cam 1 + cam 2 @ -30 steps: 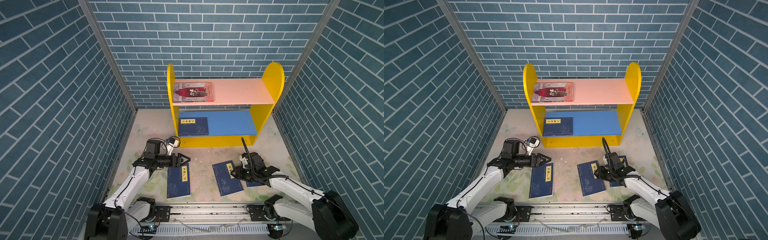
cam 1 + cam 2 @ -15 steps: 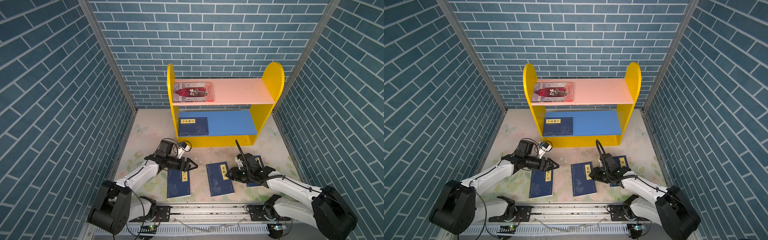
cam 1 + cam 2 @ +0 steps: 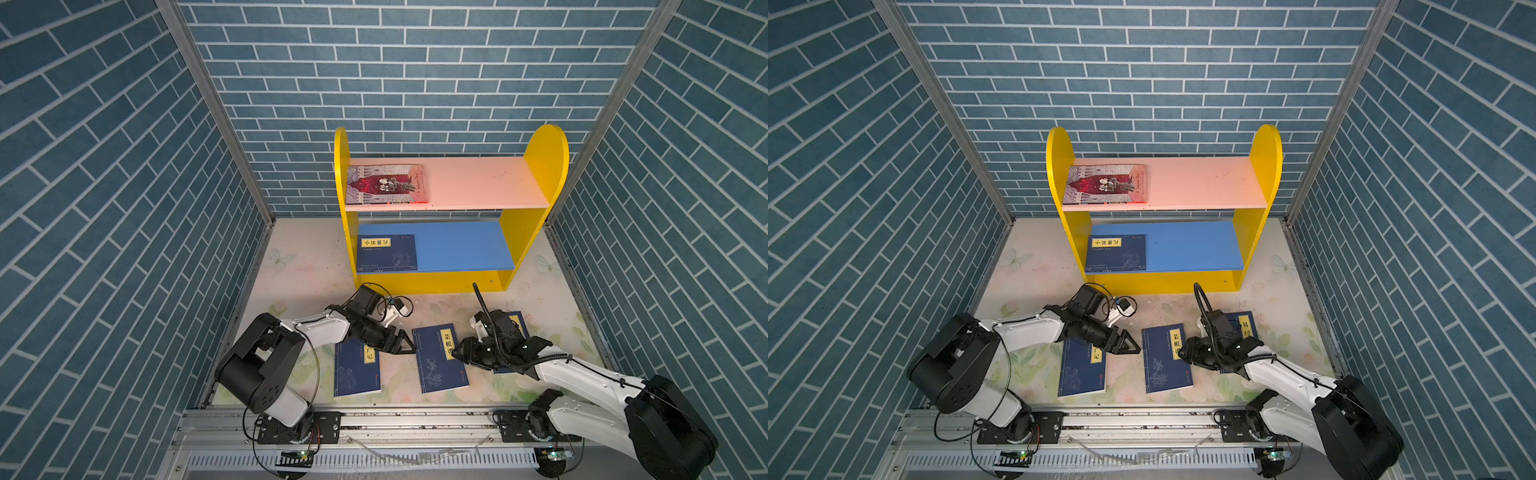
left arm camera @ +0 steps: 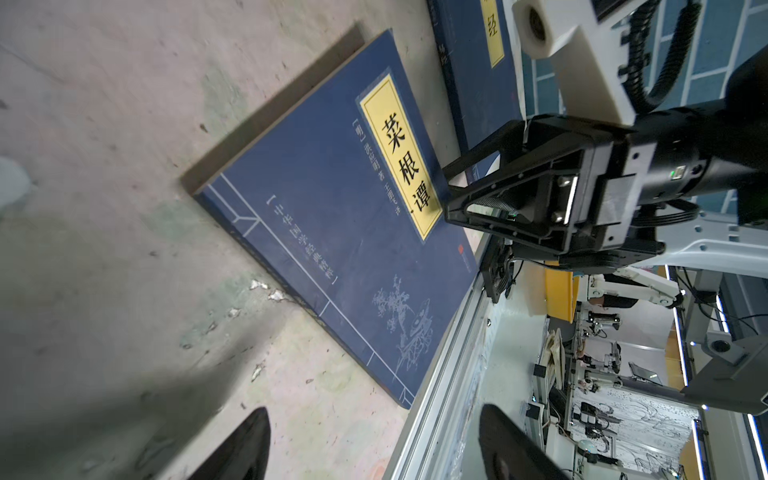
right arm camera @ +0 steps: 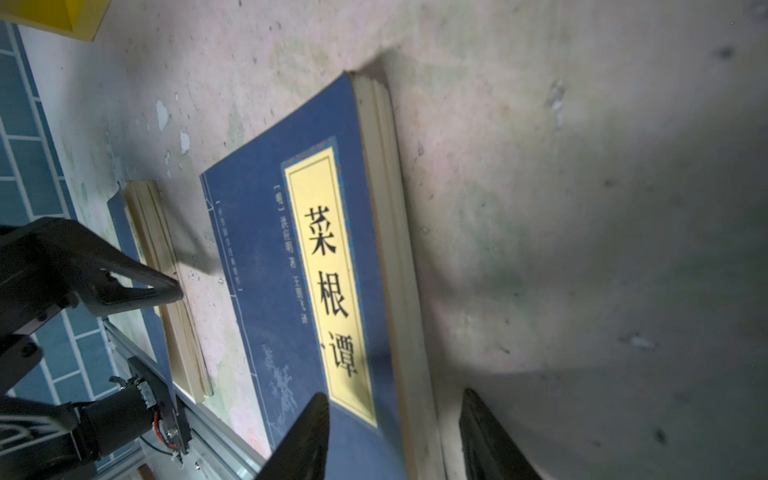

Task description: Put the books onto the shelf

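The shelf is standing at the back edge of the counter, carrying the grey-and-red book on its pink board and one navy book on its blue board. Near the front edge three others are lying. The left hand is hovering wide open between the left book and the middle book, and the right hand, half open, is straddling the middle book's right edge, its arm covering most of the right book.

L gripper low, jaws wide apart; R gripper low, jaws part-open; tips facing.
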Motion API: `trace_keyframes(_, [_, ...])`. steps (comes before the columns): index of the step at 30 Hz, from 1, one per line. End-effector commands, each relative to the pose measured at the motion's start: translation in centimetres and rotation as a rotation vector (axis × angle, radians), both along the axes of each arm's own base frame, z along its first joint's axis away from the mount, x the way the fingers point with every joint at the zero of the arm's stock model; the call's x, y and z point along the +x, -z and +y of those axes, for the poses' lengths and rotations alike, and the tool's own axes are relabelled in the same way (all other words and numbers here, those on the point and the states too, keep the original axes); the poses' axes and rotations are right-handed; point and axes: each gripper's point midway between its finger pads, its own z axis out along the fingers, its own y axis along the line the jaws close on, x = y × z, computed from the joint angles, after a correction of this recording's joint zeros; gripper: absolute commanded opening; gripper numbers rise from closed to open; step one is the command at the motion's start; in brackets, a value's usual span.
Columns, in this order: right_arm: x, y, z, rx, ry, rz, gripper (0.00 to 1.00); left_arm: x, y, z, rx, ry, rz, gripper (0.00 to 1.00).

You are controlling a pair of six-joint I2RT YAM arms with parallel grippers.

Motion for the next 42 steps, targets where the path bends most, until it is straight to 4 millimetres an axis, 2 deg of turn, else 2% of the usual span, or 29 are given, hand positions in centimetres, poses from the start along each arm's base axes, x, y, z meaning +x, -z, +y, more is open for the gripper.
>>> trace_keyframes(1, [-2.1, 1.7, -0.3, 0.0, -0.004, 0.118, 0.53, 0.4, -0.2, -1.5, -0.012, 0.03, -0.031, 0.8])
trace_keyframes(6, [-2.6, 2.0, 0.5, 0.057, -0.015, 0.142, 0.53, -0.1, 0.9, -2.2, 0.004, 0.048, -0.014, 0.8])
trace_keyframes(12, [-2.6, 1.8, 1.2, 0.117, -0.022, 0.142, 0.53, -0.2, 2.2, -1.8, 0.036, 0.044, -0.001, 0.8])
trace_keyframes(20, [-2.1, 1.8, 2.1, 0.189, 0.003, 0.13, 0.51, 0.0, 2.4, -2.2, 0.034, 0.058, 0.0, 0.79])
trace_keyframes(22, [-2.0, 1.7, 2.1, 0.194, 0.008, 0.121, 0.47, 0.1, 2.1, -2.3, 0.032, 0.064, -0.009, 0.79])
trace_keyframes(27, [-1.8, 1.1, 1.9, 0.199, 0.016, 0.092, 0.29, 0.1, 1.6, -1.9, 0.042, 0.078, -0.053, 0.8])
trace_keyframes(35, [-1.2, -1.3, 2.5, 0.267, -0.01, 0.012, 0.02, -0.2, 0.3, -1.8, 0.015, 0.082, -0.08, 0.82])
trace_keyframes(39, [-1.2, -1.8, 2.8, 0.288, -0.027, -0.002, 0.0, -0.1, -0.7, -1.7, 0.01, 0.099, -0.12, 0.82])
trace_keyframes(42, [-1.0, -2.9, 3.2, 0.323, -0.041, -0.03, 0.0, -0.1, -2.5, -1.0, -0.02, 0.099, -0.17, 0.83])
